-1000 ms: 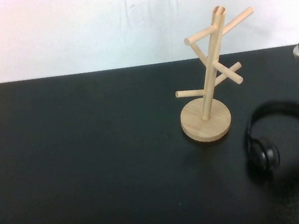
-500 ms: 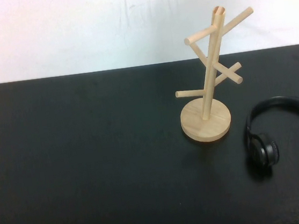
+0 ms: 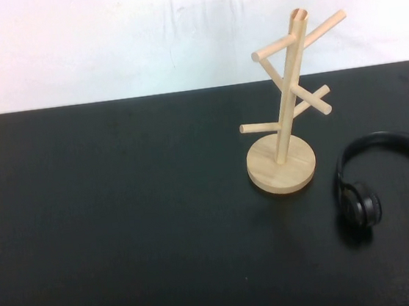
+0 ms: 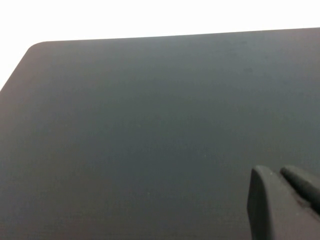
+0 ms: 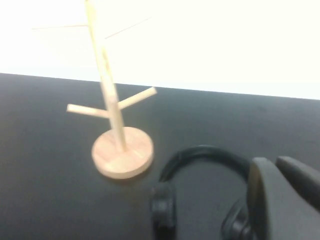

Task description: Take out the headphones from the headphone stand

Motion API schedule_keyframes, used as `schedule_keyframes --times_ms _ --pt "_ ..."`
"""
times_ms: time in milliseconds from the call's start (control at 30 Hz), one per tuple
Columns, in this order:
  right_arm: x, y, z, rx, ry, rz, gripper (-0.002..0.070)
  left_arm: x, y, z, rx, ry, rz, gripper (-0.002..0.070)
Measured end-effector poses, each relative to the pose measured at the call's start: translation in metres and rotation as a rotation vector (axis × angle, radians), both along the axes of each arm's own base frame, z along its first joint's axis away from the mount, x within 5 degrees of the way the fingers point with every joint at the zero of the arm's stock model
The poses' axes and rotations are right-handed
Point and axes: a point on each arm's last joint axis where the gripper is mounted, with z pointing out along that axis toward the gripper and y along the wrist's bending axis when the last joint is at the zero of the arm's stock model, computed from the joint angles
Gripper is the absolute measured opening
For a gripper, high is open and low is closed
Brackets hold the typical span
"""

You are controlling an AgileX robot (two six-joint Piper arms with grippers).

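The black headphones (image 3: 389, 180) lie flat on the black table, to the right of the light wooden headphone stand (image 3: 285, 107), apart from its round base. The stand's pegs are bare. In the right wrist view the headphones (image 5: 200, 155) lie close in front of my right gripper (image 5: 272, 161), whose jaws are together and hold nothing; the stand (image 5: 117, 135) stands beyond. My left gripper (image 4: 277, 170) is shut and empty over bare table. Neither gripper shows in the high view.
The black table (image 3: 124, 221) runs to a white wall at the back. Its rounded far corner (image 4: 35, 47) shows in the left wrist view. The headphones lie near the table's right side.
My right gripper, seen at the right edge one second ago, has drawn back out of the high view. The headphones have settled slightly on the table. The stand has not moved.
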Motion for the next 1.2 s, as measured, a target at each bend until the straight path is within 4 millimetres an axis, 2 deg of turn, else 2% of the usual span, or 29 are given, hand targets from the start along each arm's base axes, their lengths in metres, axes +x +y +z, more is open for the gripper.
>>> schedule_keyframes --times_ms 167,367,467,600,700,833,1033,1133,1200 --pt "-0.011 -0.002 -0.019 0.004 0.010 0.003 -0.0006 0.000 0.000 0.000 0.000 0.000 0.000 0.0002" --pt "-0.008 -0.001 -0.036 -0.010 0.057 0.004 -0.0006 0.000 0.000 0.000 0.000 0.000 0.000 0.0002" --pt "-0.006 -0.005 -0.043 -0.118 0.073 -0.018 -0.0006 0.000 0.000 0.000 0.000 0.000 0.000 0.0002" --pt "0.000 -0.017 -0.044 -0.283 -0.020 -0.132 -0.0006 0.000 0.000 0.000 0.000 0.000 0.000 0.0002" --pt "0.006 -0.017 -0.052 -0.248 -0.079 -0.171 -0.0006 0.000 0.000 0.000 0.000 0.000 0.000 0.0002" --pt "0.012 -0.014 -0.084 -0.164 -0.105 -0.190 -0.0006 0.000 0.000 0.000 0.000 0.000 0.000 0.0002" --pt "0.006 -0.015 -0.140 -0.122 -0.147 -0.232 -0.0006 0.000 0.000 0.000 0.000 0.000 0.000 0.0002" --pt "0.009 -0.015 -0.170 -0.040 -0.082 -0.263 -0.0006 0.000 0.000 0.000 0.000 0.000 0.000 0.0002" --pt "0.007 -0.017 -0.175 -0.014 -0.009 -0.301 -0.0006 0.000 0.000 0.000 0.000 0.000 0.000 0.0002"
